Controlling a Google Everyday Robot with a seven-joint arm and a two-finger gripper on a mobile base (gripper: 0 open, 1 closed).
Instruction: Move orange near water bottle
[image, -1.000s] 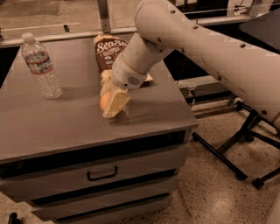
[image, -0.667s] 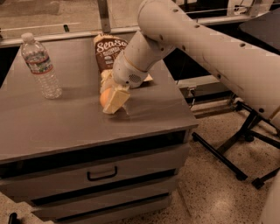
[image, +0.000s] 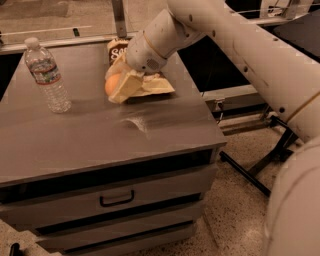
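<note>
Now, gripper: I see it low over the back middle of the cabinet top, its cream fingers closed around the orange.
Orange: held between those fingers, only its left side showing; I cannot tell whether it touches the surface.
Water bottle: upright on the left side, about midway back, white cap on, well apart from the orange, with bare top between them.
Arm: reaches in from my upper right, across the back edge.
Snack bag: dark, just behind the gripper, partly hidden.
Cabinet: grey, with a drawer handle on the front.
</note>
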